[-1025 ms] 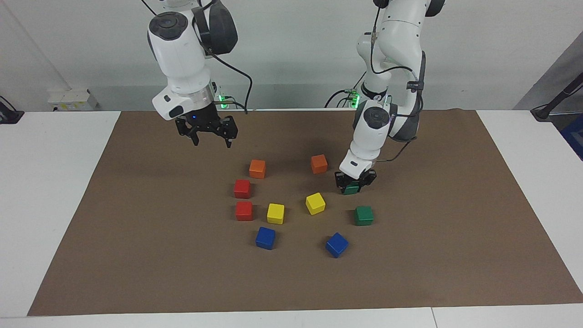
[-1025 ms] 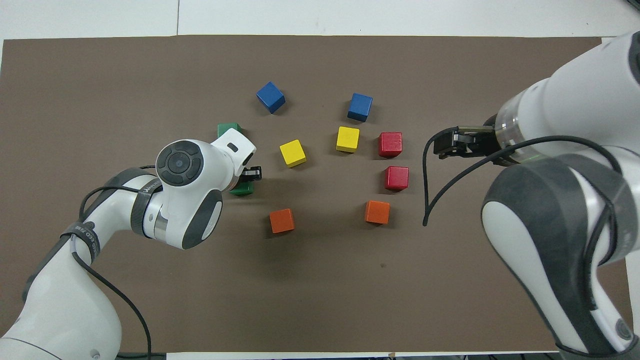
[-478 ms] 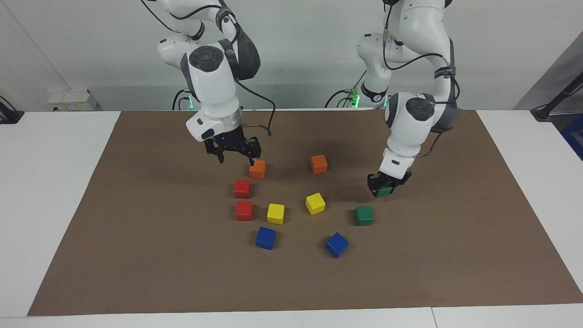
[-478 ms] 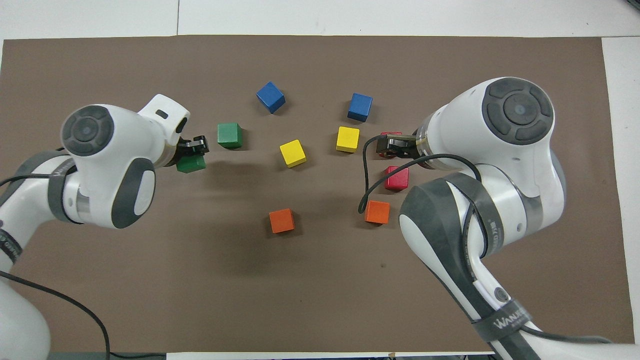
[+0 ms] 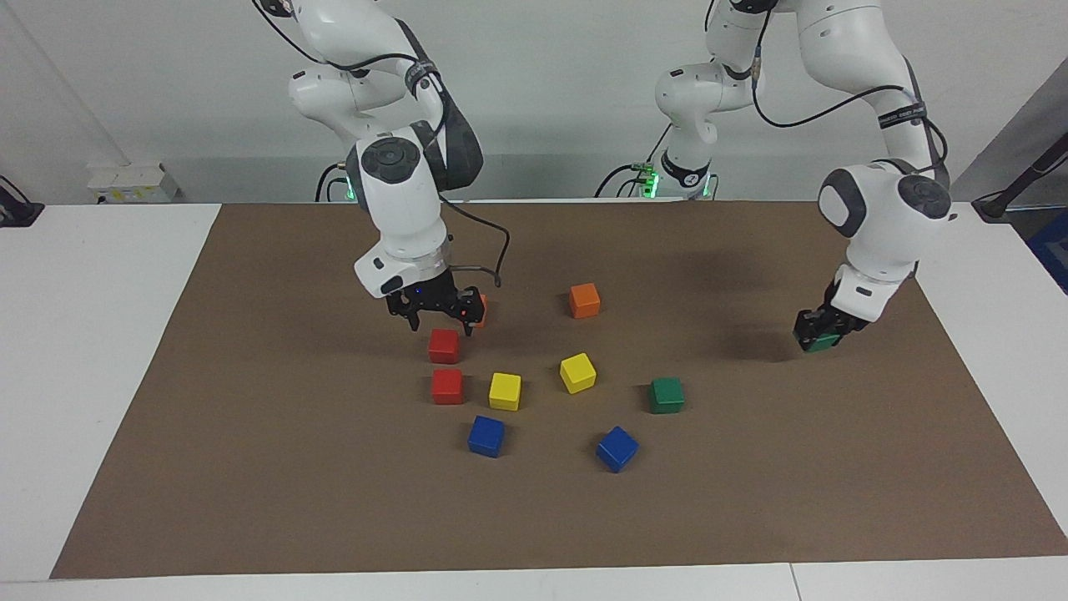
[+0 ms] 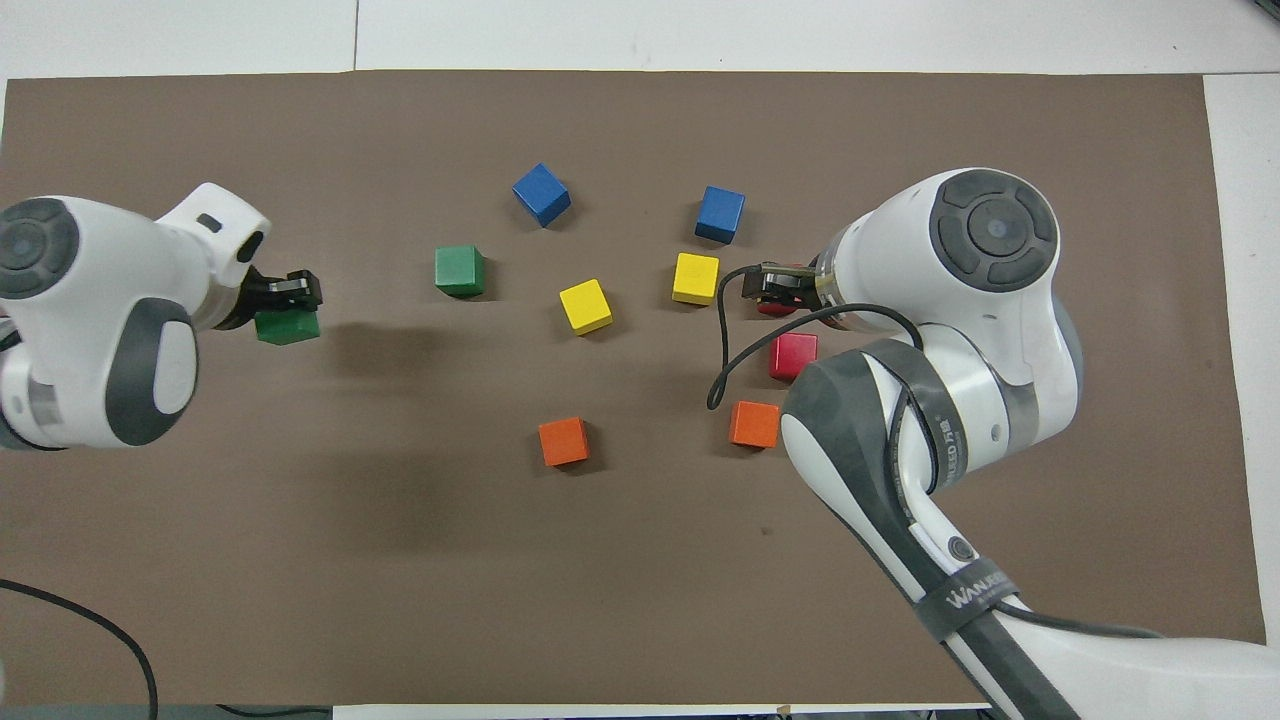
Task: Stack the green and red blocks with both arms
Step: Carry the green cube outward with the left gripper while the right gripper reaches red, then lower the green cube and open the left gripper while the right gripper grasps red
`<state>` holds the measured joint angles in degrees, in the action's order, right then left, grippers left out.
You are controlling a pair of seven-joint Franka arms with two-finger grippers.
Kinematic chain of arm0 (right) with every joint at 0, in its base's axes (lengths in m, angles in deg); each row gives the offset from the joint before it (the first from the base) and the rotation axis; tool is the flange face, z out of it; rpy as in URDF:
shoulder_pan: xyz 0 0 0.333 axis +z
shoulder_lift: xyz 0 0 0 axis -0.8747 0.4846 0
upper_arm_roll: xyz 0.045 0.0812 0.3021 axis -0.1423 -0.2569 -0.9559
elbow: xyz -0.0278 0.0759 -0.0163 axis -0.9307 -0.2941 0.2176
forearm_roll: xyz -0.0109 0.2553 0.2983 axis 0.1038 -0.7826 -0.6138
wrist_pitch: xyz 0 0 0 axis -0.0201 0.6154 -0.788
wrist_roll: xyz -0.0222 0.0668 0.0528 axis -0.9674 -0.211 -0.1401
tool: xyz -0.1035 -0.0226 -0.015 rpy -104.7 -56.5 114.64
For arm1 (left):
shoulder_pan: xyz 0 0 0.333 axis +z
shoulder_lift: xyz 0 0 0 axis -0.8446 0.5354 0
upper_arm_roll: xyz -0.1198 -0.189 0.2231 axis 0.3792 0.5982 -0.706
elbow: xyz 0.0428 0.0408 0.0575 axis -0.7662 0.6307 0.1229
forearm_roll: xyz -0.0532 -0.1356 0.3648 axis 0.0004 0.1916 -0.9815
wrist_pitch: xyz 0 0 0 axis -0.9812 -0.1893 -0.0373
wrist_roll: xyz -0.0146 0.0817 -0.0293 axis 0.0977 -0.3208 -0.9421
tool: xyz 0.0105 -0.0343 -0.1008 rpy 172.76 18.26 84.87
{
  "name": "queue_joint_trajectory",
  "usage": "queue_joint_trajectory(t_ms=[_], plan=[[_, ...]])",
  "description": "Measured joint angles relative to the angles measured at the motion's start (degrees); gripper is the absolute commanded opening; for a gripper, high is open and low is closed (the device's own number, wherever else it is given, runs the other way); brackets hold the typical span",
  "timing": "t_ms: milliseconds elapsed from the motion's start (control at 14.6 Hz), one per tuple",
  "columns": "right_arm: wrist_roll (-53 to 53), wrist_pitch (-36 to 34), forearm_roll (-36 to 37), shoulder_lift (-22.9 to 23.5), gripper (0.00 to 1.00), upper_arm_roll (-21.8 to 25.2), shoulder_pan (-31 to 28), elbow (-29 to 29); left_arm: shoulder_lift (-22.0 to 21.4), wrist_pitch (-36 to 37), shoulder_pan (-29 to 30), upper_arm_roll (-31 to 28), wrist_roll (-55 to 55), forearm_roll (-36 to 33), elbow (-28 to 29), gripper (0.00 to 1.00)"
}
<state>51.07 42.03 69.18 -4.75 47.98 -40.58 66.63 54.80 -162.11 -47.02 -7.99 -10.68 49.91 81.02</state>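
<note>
Facing view: the left claw [image 5: 820, 335] pinches a green block [image 5: 823, 341] low over the mat [image 5: 250, 434], toward the left arm's end from the second green block [image 5: 667, 395]. The right claw [image 5: 436, 310], fingers spread, hangs high above the red blocks [image 5: 444, 345]; one red block [image 5: 447, 386] sits farther out.

Overhead view: the held green block [image 6: 287, 327] is well apart from the resting one [image 6: 460, 271]; the right claw [image 6: 775, 287] covers a red block [image 6: 770, 303].

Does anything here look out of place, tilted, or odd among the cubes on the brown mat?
Only one thing stands out: the left gripper holds one green cube out near the left arm's end of the brown mat, away from the other green cube. Nothing looks damaged or spilled.
</note>
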Motion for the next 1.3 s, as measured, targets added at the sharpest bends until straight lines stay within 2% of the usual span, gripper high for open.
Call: queue_joint_trajectory(t_ms=[273, 683, 1161, 1298], plan=[[-0.21, 2.57, 0.00, 0.03, 1.00, 0.35, -0.34, 4.92, 0.27, -0.65, 5.09, 0.07, 8.32, 0.00, 1.13, 0.00], [-1.14, 2.62, 0.10, -2.27, 1.00, 0.35, -0.36, 10.56, 2.97, -7.82, 5.48, 0.23, 9.41, 0.00, 4.35, 0.00], [-1.44, 5.58, 0.10, -2.87, 1.00, 0.19, -0.17, 13.31, 3.99, -9.25, 5.49, 0.25, 10.69, 0.00, 4.41, 0.01], [-1.44, 7.98, 0.10, -2.40, 1.00, 0.17, 0.11, 14.24, 4.22, -9.75, 5.50, 0.25, 12.84, 0.00, 4.52, 0.53]])
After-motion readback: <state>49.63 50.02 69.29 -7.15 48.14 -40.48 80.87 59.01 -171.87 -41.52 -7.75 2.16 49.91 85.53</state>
